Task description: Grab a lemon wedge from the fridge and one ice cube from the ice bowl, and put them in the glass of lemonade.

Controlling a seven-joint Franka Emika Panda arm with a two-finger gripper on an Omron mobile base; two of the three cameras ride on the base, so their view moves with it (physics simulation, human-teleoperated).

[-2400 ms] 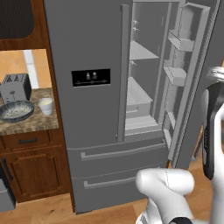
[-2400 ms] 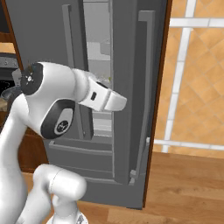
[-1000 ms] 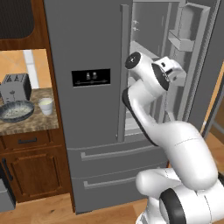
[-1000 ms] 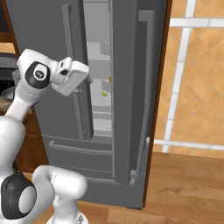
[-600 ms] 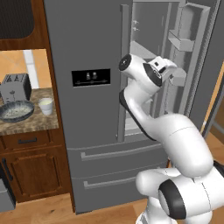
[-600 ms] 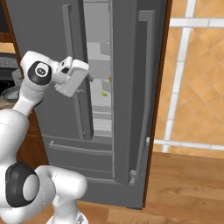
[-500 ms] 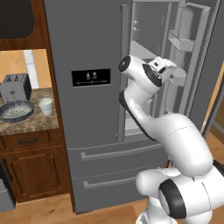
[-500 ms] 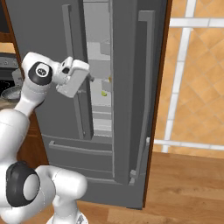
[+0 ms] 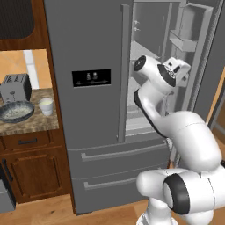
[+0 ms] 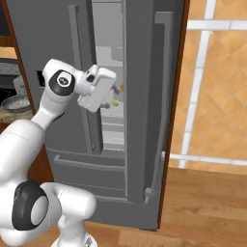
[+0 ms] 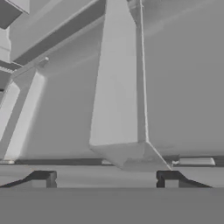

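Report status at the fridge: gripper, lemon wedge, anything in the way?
Gripper open, empty, pushing the right fridge door wider from its inner side. Lemon wedge on a shelf just past the hand. The part-open right door is still in the way.

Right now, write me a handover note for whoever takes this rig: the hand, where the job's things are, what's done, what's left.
Hand: against the inner side of the part-open right fridge door, pushing it wider, fingers apart, nothing between them.
Lemon wedge: on a fridge shelf just beyond the hand, not gripped.
Ice bowl: on the counter left of the fridge, in front of the toaster.
Glass of lemonade: on the same counter, just right of the bowl.
Done: fridge door part open.
Left: finish opening the door, grip the wedge and put it in the glass, then take one ice cube from the bowl to the glass.
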